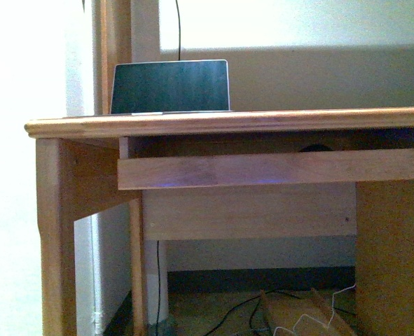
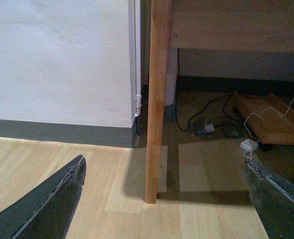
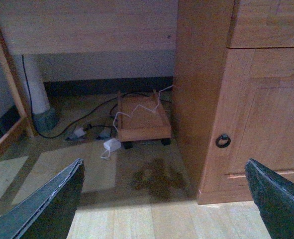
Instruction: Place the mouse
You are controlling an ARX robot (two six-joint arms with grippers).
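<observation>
The left jaws are spread wide with nothing held, and so are the right jaws. A laptop [image 1: 169, 86] is stood on the table [image 1: 228, 122] in the upper left of the front view. What may be the mouse [image 1: 315, 148] is seen as a small dark bump just under the table top, right of the middle. It cannot be told for sure.

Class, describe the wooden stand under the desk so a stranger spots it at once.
Look under the wooden desk, at the floor beside the cupboard with the ring pull. A wooden stand sits on dark wheels, the only boxy thing among loose cables, a white cable draped over it.
</observation>
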